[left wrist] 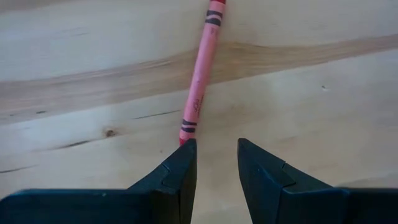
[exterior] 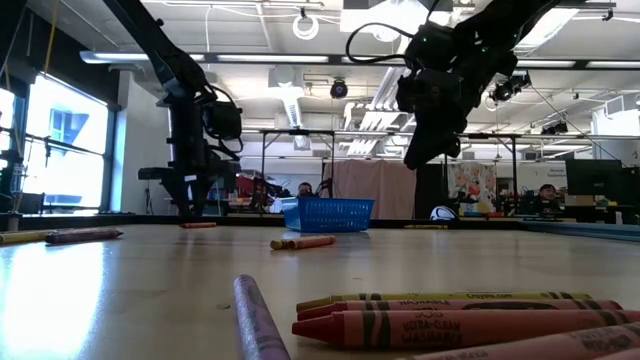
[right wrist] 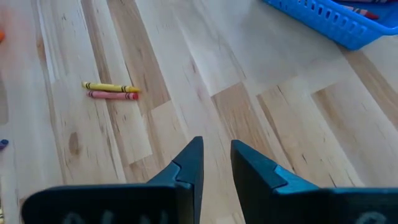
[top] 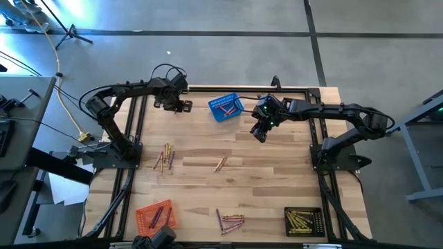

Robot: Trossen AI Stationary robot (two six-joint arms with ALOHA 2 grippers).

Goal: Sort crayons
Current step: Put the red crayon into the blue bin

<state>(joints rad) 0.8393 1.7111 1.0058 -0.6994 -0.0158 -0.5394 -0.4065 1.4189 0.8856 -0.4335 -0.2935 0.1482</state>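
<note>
In the high view, the left gripper (top: 183,106) is placed at the upper left of the table (top: 277,180), and the right gripper (top: 259,133) is found just right of the blue basket (top: 225,108) at upper centre. Crayons are scattered in groups: a cluster (top: 165,158) at centre left, a pair (top: 221,164) at centre, a group (top: 230,220) at lower centre, some in the orange basket (top: 156,215) at lower left, and yellow ones in the black basket (top: 303,221) at lower right. In the low view, several crayons (exterior: 470,318) are seen lying at the lower right foreground, with the blue basket (exterior: 328,214) at mid-frame. In the left wrist view, a pink crayon (left wrist: 200,76) lies on the wood, its near end just beside one finger (left wrist: 180,171); the jaws stand apart with nothing between them. In the right wrist view, the fingers (right wrist: 186,168) are parted slightly and empty; two crayons (right wrist: 112,91) lie at the upper left.
</note>
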